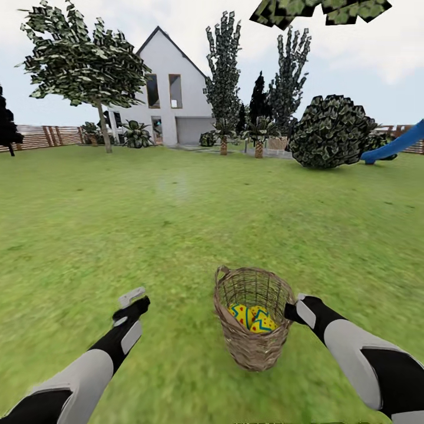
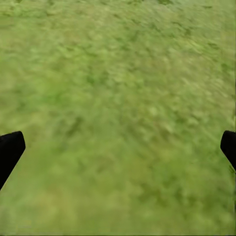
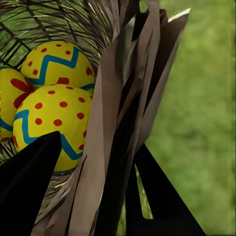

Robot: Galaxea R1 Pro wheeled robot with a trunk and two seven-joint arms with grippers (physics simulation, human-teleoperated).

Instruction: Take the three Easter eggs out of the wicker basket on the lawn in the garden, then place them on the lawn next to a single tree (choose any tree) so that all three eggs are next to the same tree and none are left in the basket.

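While I look down from the head camera, the wicker basket [image 1: 253, 321] stands upright on the lawn [image 1: 176, 235] just ahead of me, a round bucket of brown woven twigs with an open weave and a small loop handle at its far-left rim. All three Easter eggs [image 1: 253, 318] lie inside it, smooth yellow shells painted with blue zigzags and red dots, huddled together against the bottom.

My right gripper [image 1: 292, 311] sits at the basket's right rim. In the right wrist view its two dark fingers [image 3: 29, 191] straddle the woven wall, one inside toward the eggs and one outside over the grass; I take the jaws as closed on the rim, with the flat twig strips pinched between them. My right forearm, in grey and black, reaches in from the lower right.

My left gripper [image 1: 131, 301] hangs over bare grass well to the left of the basket, holding nothing, and in the left wrist view its black fingertips [image 2: 10, 150] stand wide apart at the edges.

Bright green, slightly mottled grass runs flat to a white gabled house [image 1: 168, 97], a brown slatted fence [image 1: 47, 136], dark-leaved trees, a round bush [image 1: 333, 132] and a blue slide [image 1: 394, 144].
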